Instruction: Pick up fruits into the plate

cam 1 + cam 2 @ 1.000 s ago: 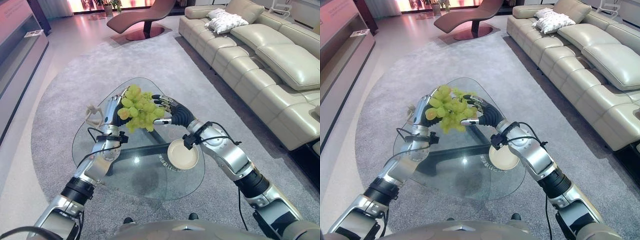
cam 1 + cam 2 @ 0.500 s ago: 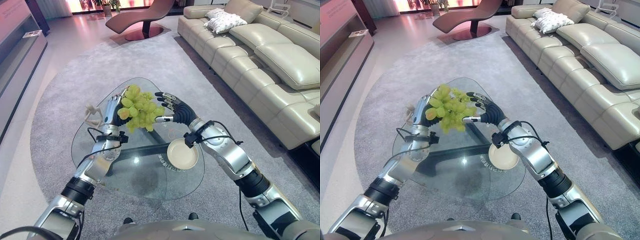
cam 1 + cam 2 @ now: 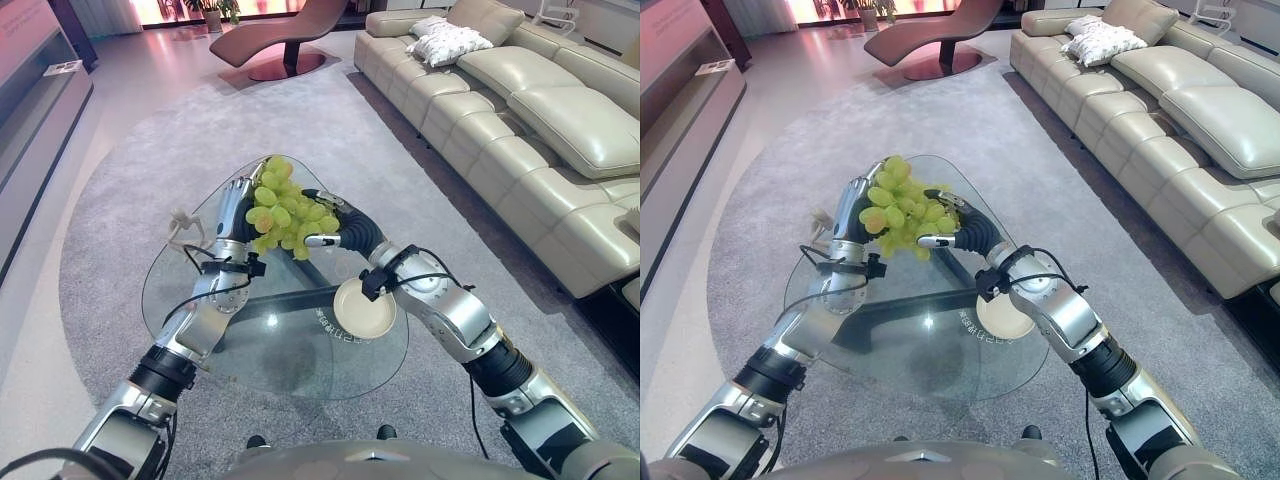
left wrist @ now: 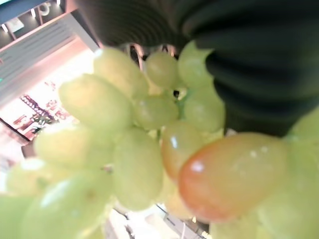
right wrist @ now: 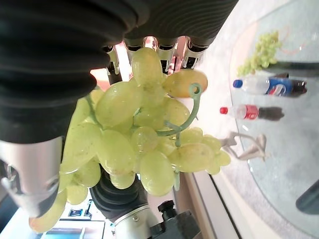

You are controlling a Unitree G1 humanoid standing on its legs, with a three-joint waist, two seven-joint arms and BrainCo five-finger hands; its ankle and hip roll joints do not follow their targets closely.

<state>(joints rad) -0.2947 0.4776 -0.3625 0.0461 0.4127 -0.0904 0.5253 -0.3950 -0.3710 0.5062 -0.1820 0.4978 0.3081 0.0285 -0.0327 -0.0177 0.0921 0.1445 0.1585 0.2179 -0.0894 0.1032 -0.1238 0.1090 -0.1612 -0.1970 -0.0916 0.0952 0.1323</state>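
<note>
A bunch of green grapes hangs in the air over the far part of the glass table, pressed between my two hands. My left hand stands upright against the bunch's left side with straight fingers. My right hand is open around the right side, with its fingers on the far side and its thumb on the near side of the grapes. The left wrist view has the grapes right against the palm. A small cream plate lies bare on the glass near my right forearm.
A small beige figurine stands on the table's left part. Two small bottles lie on the glass in the right wrist view. A cream sofa runs along the right, a brown lounge chair stands far back, and grey carpet surrounds the table.
My right hand's fingers are still spread. Both hands and the bunch have shifted slightly.
</note>
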